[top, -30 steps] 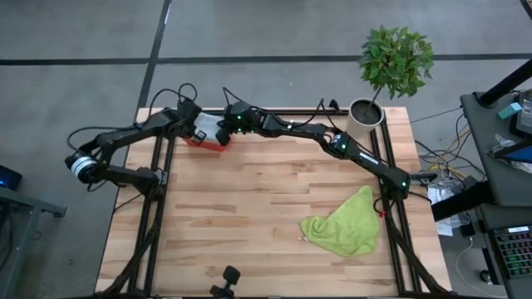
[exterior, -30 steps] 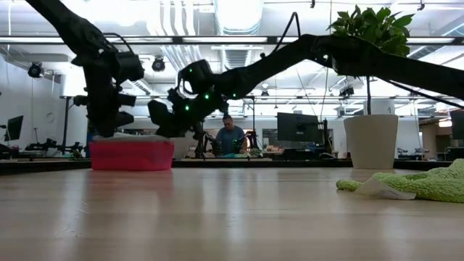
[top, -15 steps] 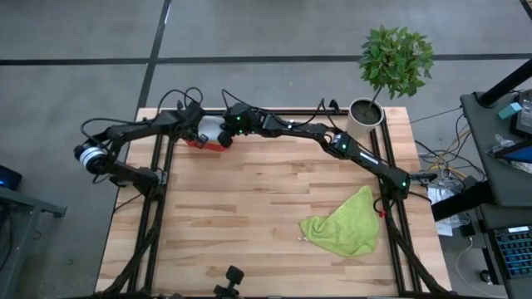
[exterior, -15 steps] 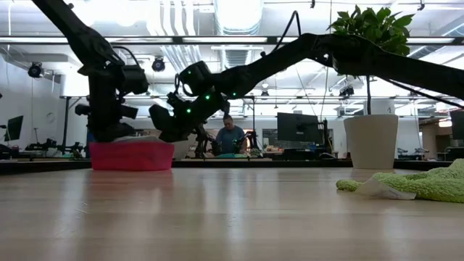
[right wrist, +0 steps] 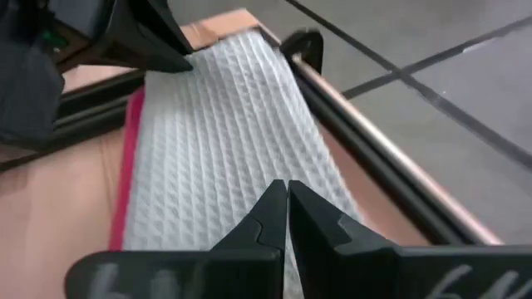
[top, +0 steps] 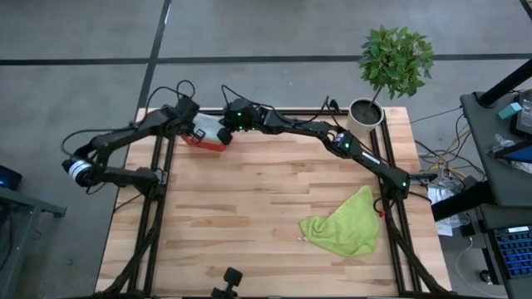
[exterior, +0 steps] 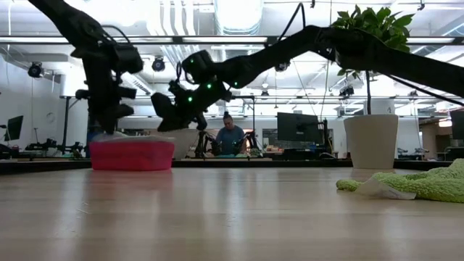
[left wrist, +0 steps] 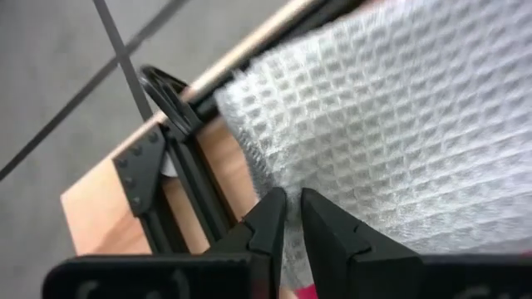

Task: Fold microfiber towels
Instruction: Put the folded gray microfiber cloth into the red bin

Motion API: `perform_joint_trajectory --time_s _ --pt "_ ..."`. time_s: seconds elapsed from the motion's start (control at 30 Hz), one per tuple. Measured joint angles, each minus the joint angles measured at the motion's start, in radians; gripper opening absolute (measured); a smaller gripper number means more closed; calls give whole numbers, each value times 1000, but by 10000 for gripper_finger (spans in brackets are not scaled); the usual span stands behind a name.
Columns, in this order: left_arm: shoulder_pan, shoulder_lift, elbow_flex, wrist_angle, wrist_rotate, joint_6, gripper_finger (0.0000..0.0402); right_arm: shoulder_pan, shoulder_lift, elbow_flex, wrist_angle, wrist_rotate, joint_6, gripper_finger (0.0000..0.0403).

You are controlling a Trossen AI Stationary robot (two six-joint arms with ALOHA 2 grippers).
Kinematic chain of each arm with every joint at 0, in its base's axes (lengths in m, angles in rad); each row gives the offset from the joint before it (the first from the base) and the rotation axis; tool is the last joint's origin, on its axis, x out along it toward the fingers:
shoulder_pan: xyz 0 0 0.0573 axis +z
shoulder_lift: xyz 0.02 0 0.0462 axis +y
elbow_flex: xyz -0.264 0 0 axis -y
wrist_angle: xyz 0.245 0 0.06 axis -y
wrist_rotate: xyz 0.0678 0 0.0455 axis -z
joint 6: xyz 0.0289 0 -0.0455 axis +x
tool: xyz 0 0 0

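Both claws work at the pink bin [top: 202, 139], far left of the bench [top: 266, 216]. Left claw [left wrist: 291, 218] has narrowed, pinching the grey towel [left wrist: 391, 124]; right claw [right wrist: 288, 208] stays closed above it. Lift-out appears imminent. Green towel [top: 345, 224] waits near right.

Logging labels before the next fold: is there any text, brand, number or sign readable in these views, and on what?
None can be read.
The grey towel, the pink-red bin and the lime green towel show no print.
The monitors in the room behind are too small to read.
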Motion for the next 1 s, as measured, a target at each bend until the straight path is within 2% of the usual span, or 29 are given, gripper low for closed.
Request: perform_joint_trajectory --time_s 0.17,0.4,0.57,0.83,1.0 --pt "0 -81 1 16 -1 3 28 13 -27 1 2 -7 -20 9" --pt "1 -99 -18 194 -4 59 28 60 -17 -1 32 -11 -37 9" --pt "10 -26 -43 289 -5 73 28 81 14 -2 38 -12 -39 9" --pt "18 145 -43 299 -58 72 28 82 36 -19 11 -11 -33 9" --pt "18 190 -27 303 -60 73 28 82 37 -20 -10 -11 -33 9"
